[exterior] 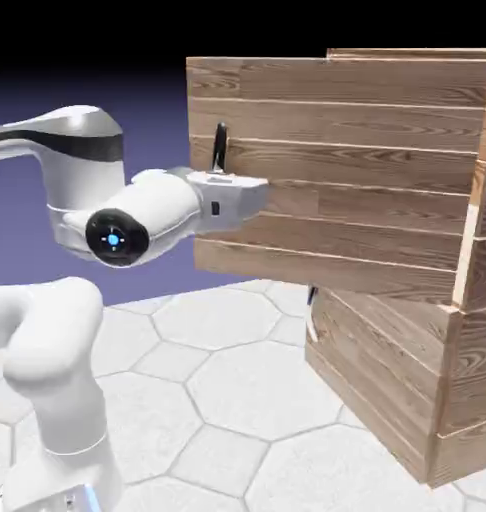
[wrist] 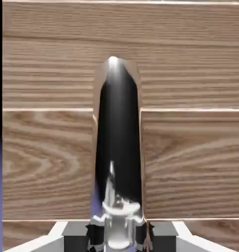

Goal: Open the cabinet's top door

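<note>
From the side camera I saw the cabinet [exterior: 407, 380] standing at the right on the pale hexagon-tiled table [exterior: 217, 390], with its top door [exterior: 347, 200] swung out toward the arm [exterior: 77, 200]. The gripper [exterior: 225, 178] sat right at the door's free edge, by the lower part of the dark upright handle [exterior: 220, 148]. My hand camera showed the handle [wrist: 117, 133] running up the middle against the planks, its silver foot caught between the two grey fingertips [wrist: 94, 231]. I read the gripper as clamped on the handle. The lower door [exterior: 372, 385] looked closed.
</note>
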